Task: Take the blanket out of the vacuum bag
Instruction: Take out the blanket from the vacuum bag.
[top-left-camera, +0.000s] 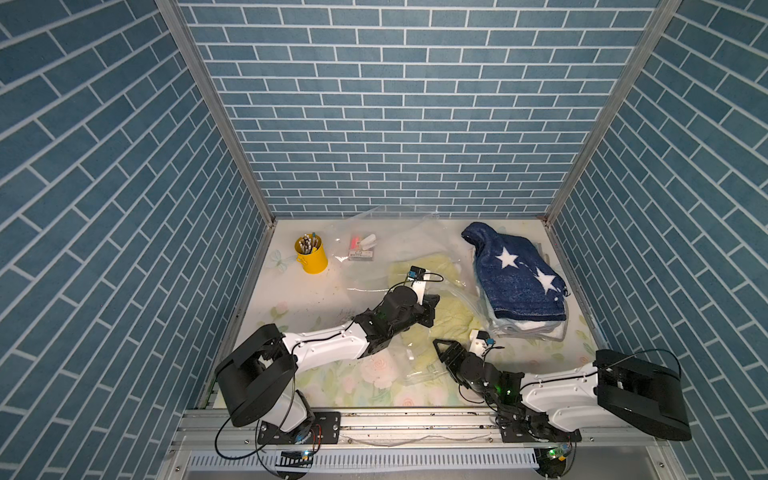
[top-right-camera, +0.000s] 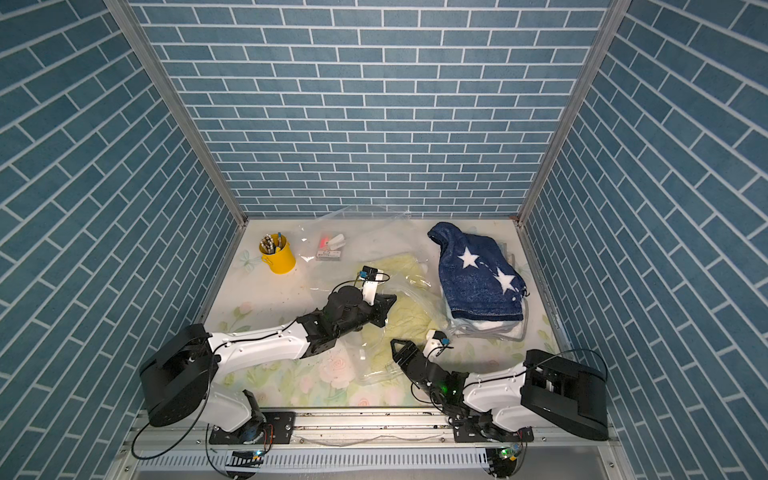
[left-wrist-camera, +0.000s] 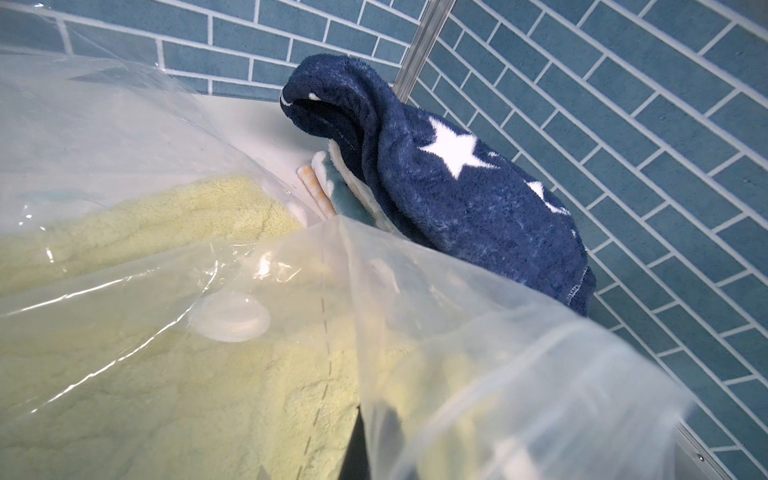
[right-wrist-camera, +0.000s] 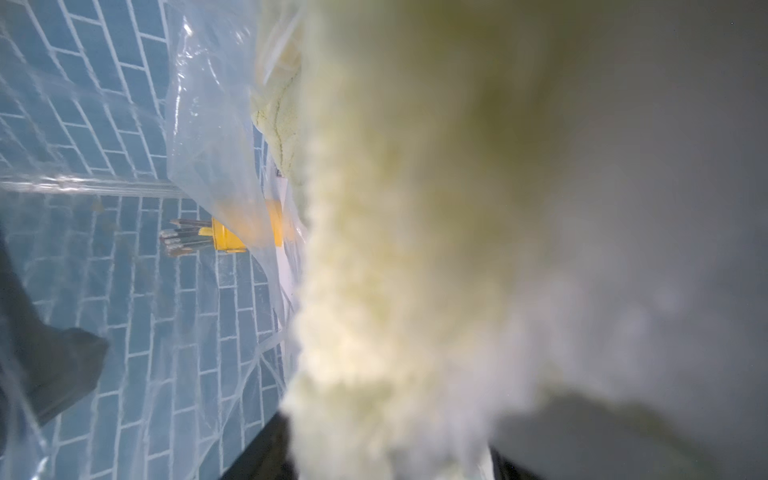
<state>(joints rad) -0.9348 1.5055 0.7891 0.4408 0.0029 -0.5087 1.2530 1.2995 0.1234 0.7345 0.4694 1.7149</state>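
Note:
The vacuum bag (top-left-camera: 376, 232) is a large clear crinkled sheet spread over the table's middle; its round white valve (left-wrist-camera: 230, 318) shows in the left wrist view. Inside it lies the blanket (top-left-camera: 451, 320), pale yellow-green and fluffy, seen in both top views (top-right-camera: 409, 311). My left gripper (top-left-camera: 434, 301) is shut on a fold of the bag's plastic (left-wrist-camera: 478, 332), which rises from the jaws (left-wrist-camera: 361, 440). My right gripper (top-left-camera: 441, 348) is at the blanket's near edge. Its jaws stand wide apart, with blanket fluff (right-wrist-camera: 395, 249) lying between them (right-wrist-camera: 386, 453).
A navy blanket with white stars (top-left-camera: 519, 278) lies on a stack of folded items by the right wall. A yellow pen cup (top-left-camera: 311, 257) stands at the back left, with a small packet and white clip (top-left-camera: 362, 247) beside it. Blue brick walls enclose three sides.

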